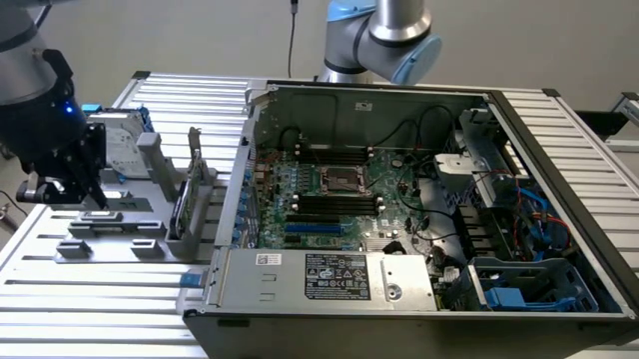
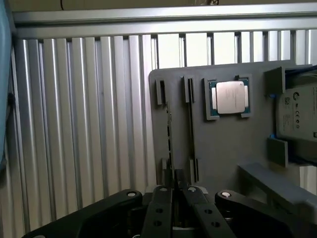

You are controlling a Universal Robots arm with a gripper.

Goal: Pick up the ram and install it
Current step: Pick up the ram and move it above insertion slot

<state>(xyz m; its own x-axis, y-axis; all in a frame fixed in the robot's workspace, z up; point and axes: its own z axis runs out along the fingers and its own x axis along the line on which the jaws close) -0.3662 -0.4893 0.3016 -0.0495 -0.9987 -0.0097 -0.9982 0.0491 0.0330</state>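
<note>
The gripper (image 2: pixel 176 186) has its jaws drawn nearly together, pinching the near end of the ram (image 2: pixel 170 134). The ram stands on edge in a slot of the grey holder (image 2: pixel 223 148), near the silver chip (image 2: pixel 230 96).

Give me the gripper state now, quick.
Gripper: shut on the ram, held edge-on over the grey holder.

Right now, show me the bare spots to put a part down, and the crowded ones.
Free: the ribbed table on the camera's side of the grey holder, and the strip at the exterior view's right of the computer case. Crowded: the holder, with the gripper, hard drive and chip; the case is packed.
</note>
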